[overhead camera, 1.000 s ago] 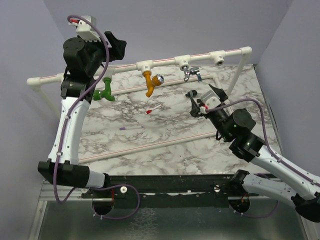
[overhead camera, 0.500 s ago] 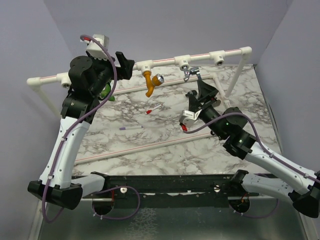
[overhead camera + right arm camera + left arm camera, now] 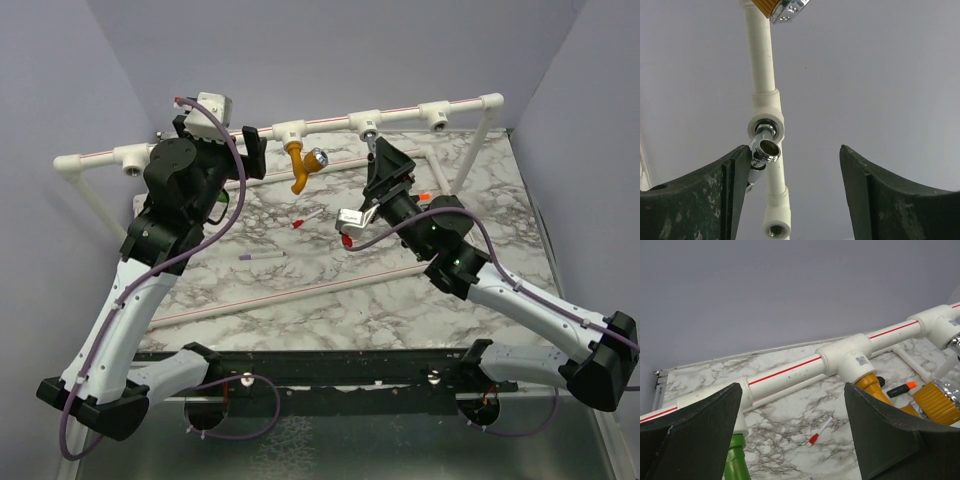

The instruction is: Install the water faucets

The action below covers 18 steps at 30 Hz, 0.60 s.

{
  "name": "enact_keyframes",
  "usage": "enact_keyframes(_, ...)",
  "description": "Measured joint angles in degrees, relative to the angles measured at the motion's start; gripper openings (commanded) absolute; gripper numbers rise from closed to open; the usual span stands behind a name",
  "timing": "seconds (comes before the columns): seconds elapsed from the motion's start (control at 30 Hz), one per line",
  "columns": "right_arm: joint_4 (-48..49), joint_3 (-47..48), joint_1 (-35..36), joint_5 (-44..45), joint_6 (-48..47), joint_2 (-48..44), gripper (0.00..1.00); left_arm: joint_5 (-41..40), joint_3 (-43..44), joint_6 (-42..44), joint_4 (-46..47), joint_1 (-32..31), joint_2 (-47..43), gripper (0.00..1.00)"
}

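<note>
Gaping wide, the right gripper (image 3: 795, 150) clasps nothing; the grey faucet (image 3: 765, 148) hangs from its pipe fitting just beside one finger. The left gripper (image 3: 792, 390), also released, hovers at the far white pipe (image 3: 790, 371), with the green faucet (image 3: 735, 460) to its left and the orange faucet (image 3: 875, 387) to its right.

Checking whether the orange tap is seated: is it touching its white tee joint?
Touching. The left wrist view shows the neck of the mustard-orange faucet running straight into the downward socket of the white tee joint, with no gap between them.

Overhead and both close wrist views share pipe (image 3: 330, 121).
</note>
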Motion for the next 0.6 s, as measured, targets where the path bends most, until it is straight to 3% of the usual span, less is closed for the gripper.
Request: enact_keyframes(0.6,-0.28,3.39,-0.04,5.9,0.33,5.62,0.47,-6.1,-1.42,3.93,0.0,-4.61,-2.89,0.86)
